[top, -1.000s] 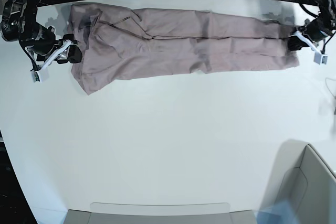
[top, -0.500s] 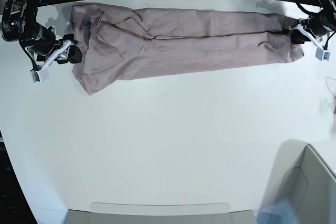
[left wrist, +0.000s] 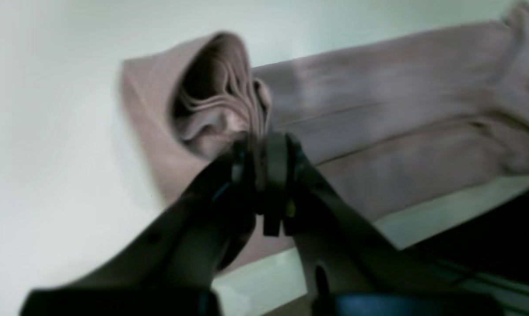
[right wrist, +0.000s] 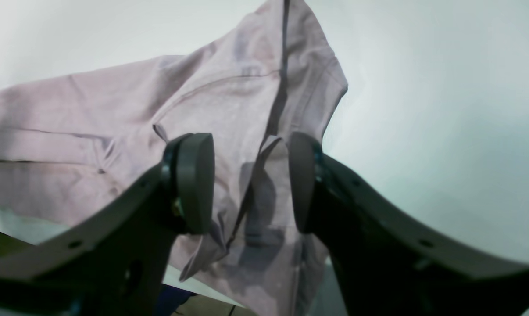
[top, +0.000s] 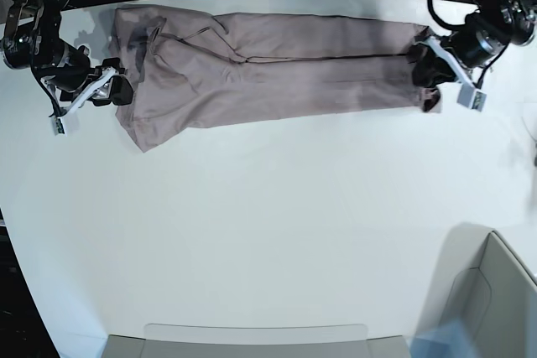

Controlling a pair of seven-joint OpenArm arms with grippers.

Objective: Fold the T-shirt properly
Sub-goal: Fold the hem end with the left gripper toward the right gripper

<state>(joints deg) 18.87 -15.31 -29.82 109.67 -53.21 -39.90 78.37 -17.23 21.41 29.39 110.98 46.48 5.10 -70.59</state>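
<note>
The T-shirt (top: 268, 69) lies as a long band along the desk's (top: 268, 232) far edge. Left gripper (left wrist: 264, 145), fingers clamped on the hem, should carry it flat toward the collar; right gripper (right wrist: 251, 180) hovers, fingers apart.

T-shirt (top: 277, 69) lengthwise along table's (top: 268, 232) far edge, between end effectors.

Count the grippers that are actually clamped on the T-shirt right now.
1. The left gripper has its jaws closed on a bunched end of the T-shirt. The right gripper sits at the opposite end with jaws open, gripping nothing.
</note>
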